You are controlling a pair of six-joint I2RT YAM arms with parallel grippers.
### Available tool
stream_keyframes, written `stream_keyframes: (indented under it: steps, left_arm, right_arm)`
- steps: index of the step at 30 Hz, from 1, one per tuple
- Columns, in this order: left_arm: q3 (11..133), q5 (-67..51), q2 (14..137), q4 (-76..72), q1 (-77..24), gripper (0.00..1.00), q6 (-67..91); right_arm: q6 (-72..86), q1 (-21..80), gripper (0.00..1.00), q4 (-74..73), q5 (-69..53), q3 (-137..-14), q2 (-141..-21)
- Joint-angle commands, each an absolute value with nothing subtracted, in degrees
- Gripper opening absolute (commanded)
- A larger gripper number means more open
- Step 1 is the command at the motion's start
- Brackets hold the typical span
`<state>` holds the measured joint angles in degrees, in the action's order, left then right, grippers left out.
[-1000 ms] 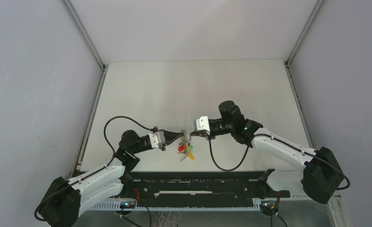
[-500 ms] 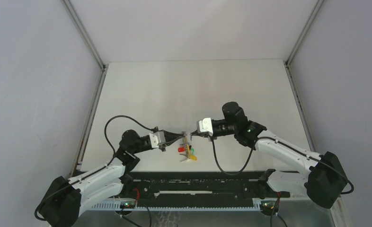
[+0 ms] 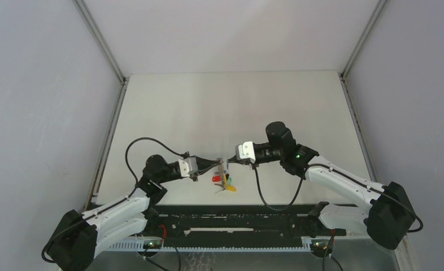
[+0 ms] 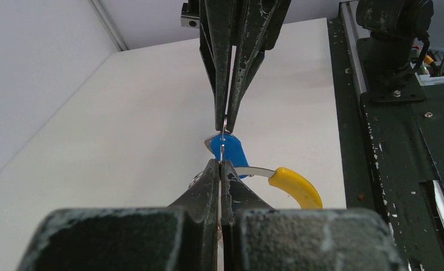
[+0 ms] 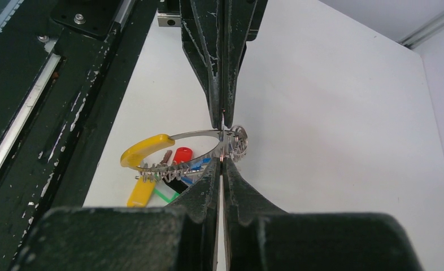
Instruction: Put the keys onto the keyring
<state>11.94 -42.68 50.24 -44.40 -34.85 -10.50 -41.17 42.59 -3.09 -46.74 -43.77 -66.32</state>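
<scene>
The keyring (image 5: 204, 134) is a thin metal band with a yellow curved section (image 5: 142, 149) and a chain-like coil, held well above the table. Red (image 5: 181, 154), yellow (image 5: 140, 192), green, black and blue keys hang under it. My left gripper (image 3: 218, 165) and right gripper (image 3: 229, 162) meet tip to tip, the left shut on the ring's thin metal wire, the right on the blue key. In the left wrist view the wire (image 4: 223, 141) runs between my left gripper (image 4: 220, 164) and the right gripper above it, in front of a blue key head (image 4: 231, 153). The right gripper (image 5: 221, 161) pinches the blue key edge-on.
The white table (image 3: 231, 107) stretches away behind the grippers, with grey walls on both sides. The black base rail (image 3: 236, 223) runs along the near edge, close below the hanging keys. A black cable (image 3: 273, 197) loops down from the right wrist.
Over the last second the right arm shifted a little to the right and nearer, and the key bunch moved slightly with it. Both grippers stayed shut, the left on the ring and the right on the blue key.
</scene>
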Motion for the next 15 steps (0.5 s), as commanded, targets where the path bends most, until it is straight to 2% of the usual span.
stream_keyframes:
  steps: [1, 15]
  left_arm:
    - [12.9, -43.8, 49.9, -47.2, -34.5, 0.0, -9.6]
    - [13.3, -44.5, 50.7, -47.2, -34.5, 0.0, -9.3]
  right_arm:
    - [-42.1, 43.1, 0.0, -1.3, -48.7, -43.8, -64.9]
    - [-42.9, 44.2, 0.0, -1.0, -47.7, -43.8, -65.5]
